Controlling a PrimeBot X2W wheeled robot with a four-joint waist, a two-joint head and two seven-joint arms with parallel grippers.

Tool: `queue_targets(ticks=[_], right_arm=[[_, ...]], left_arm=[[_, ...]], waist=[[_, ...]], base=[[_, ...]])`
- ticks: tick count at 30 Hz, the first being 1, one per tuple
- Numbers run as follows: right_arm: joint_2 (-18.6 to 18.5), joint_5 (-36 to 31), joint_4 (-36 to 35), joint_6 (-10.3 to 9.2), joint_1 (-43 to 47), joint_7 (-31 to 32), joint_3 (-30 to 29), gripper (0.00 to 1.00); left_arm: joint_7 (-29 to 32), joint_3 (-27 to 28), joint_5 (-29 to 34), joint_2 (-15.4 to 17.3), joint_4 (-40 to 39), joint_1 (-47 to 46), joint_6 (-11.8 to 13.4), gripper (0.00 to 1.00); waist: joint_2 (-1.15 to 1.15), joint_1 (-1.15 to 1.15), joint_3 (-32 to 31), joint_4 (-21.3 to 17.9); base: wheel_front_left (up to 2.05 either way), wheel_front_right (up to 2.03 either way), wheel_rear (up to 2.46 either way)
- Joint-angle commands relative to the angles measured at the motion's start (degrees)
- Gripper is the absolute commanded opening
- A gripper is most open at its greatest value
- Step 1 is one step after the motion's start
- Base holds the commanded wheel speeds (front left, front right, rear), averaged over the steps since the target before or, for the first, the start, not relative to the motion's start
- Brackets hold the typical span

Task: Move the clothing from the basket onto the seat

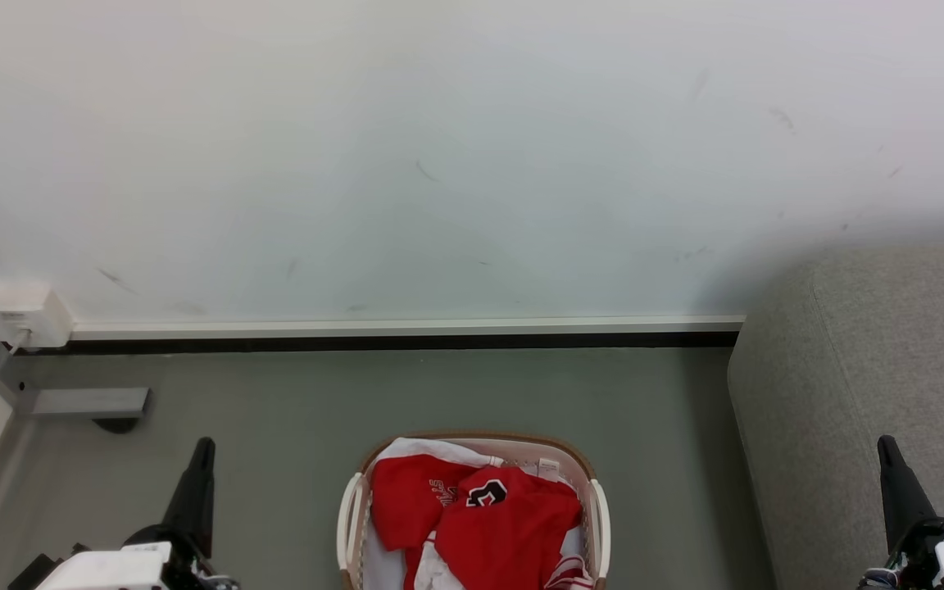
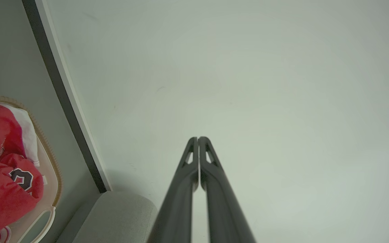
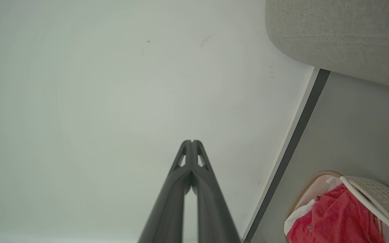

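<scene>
Grey floor (image 1: 275,426): basket (image 1: 601,516) handles left-right, clothing (image 1: 505,524) inside.

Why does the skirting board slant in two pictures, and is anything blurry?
Head view: soft, even light; a dim shadow on the wall beside the sofa. Left wrist view: the skirting board slants, that camera being tilted. Right wrist view: likewise; nothing badly blurred.

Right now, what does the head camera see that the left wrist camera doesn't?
Head view, not the left wrist view: a white wall box and the right pincer. Left wrist view, not the head view: the two fingers of the left pincer side by side, pressed shut with nothing between them. Both: the red clothing in the basket, the grey sofa, the floor and the pale wall.
</scene>
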Motion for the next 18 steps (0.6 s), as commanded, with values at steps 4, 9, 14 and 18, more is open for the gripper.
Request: queue_targets(ticks=[4,9,14,18], right_arm=[[-0.30,0.04,-0.24,-0.13,-0.73,0.11,-0.15,0.00],[-0.30,0.04,-0.24,-0.13,-0.73,0.11,-0.15,0.00],[-0.30,0.04,-0.24,-0.13,-0.73,0.11,-0.15,0.00],[0.59,-0.01,1.32,0.00,1.11,-0.11,0.19,1.00]], left_arm=[[0.19,0.06,-0.85,0.40,-0.03,-0.43,-0.31,0.00],[0.19,0.06,-0.85,0.40,-0.03,-0.43,-0.31,0.00],[0.19,0.06,-0.85,0.40,-0.03,-0.43,-0.31,0.00],[-0.12,-0.13,0.13,-0.47,1.31,1.14,0.27,1.00]], waist=[[0.00,0.00,0.00,0.00],[0.00,0.00,0.00,0.00],[0.00,0.00,0.00,0.00],[0.00,0.00,0.01,0.00]], base=[[0.00,0.00,0.00],[0.00,0.00,0.00],[0.00,0.00,0.00],[0.00,0.00,0.00]])
